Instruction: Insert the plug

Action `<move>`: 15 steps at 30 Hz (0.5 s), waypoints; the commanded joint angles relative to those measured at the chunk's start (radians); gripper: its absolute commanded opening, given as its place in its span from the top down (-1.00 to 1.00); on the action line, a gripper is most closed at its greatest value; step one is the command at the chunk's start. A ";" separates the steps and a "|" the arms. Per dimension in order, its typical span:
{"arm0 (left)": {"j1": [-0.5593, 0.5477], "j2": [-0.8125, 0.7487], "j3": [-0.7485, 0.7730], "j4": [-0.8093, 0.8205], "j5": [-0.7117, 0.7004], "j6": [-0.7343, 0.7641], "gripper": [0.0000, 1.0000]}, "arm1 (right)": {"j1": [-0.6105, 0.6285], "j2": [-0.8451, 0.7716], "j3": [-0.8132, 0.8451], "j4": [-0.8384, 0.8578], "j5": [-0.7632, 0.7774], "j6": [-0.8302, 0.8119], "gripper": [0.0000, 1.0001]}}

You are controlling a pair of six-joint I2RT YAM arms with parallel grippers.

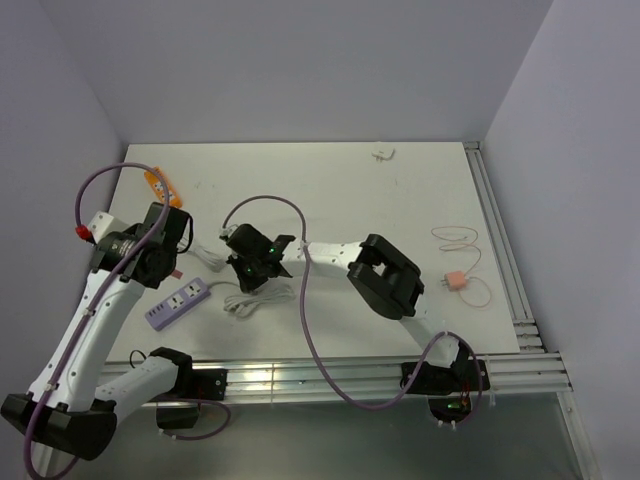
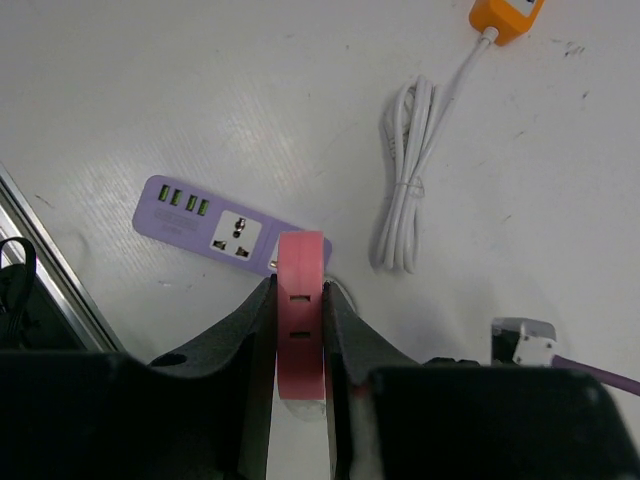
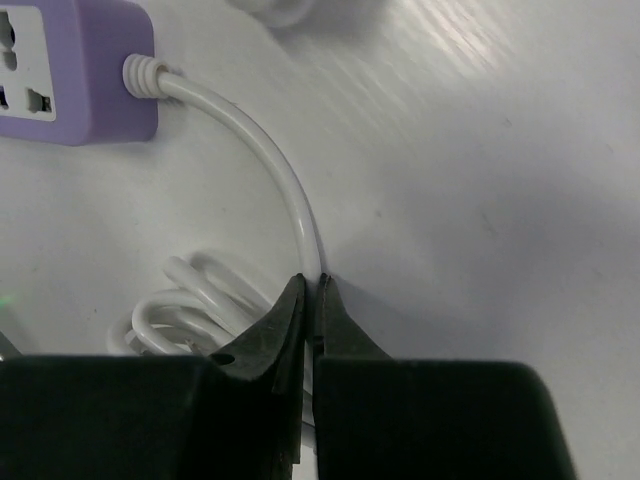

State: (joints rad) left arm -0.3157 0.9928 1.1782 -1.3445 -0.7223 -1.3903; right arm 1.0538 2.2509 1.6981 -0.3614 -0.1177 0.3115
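A small salmon-pink block with a thin pale-pink cord lies on the table's right side, away from both grippers. My left gripper is shut on the plug, a flat salmon-pink block with two small slots, held above the table just beyond the lilac power strip. No cord shows on this block. My right gripper is shut on the lilac strip's white cord, beside its coil, right of the strip.
An orange power strip lies at the far left with its bundled white cord. A small white piece sits near the back edge. Aluminium rails run along the right and near edges.
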 commanded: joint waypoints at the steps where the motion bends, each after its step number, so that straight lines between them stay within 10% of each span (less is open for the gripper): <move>1: 0.004 0.015 -0.002 0.025 0.015 -0.022 0.99 | -0.029 -0.062 -0.098 -0.016 0.116 0.155 1.00; 9: 0.004 0.081 -0.060 0.099 0.092 -0.027 0.99 | -0.032 -0.172 -0.248 0.067 0.101 0.172 1.00; 15: 0.004 0.110 -0.083 0.131 0.073 0.045 0.99 | -0.032 -0.249 -0.305 0.157 -0.039 0.115 0.20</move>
State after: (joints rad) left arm -0.3157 1.1000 1.0943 -1.2381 -0.6399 -1.3571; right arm 1.0267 2.0857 1.4284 -0.2337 -0.0978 0.4561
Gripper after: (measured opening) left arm 0.258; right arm 0.362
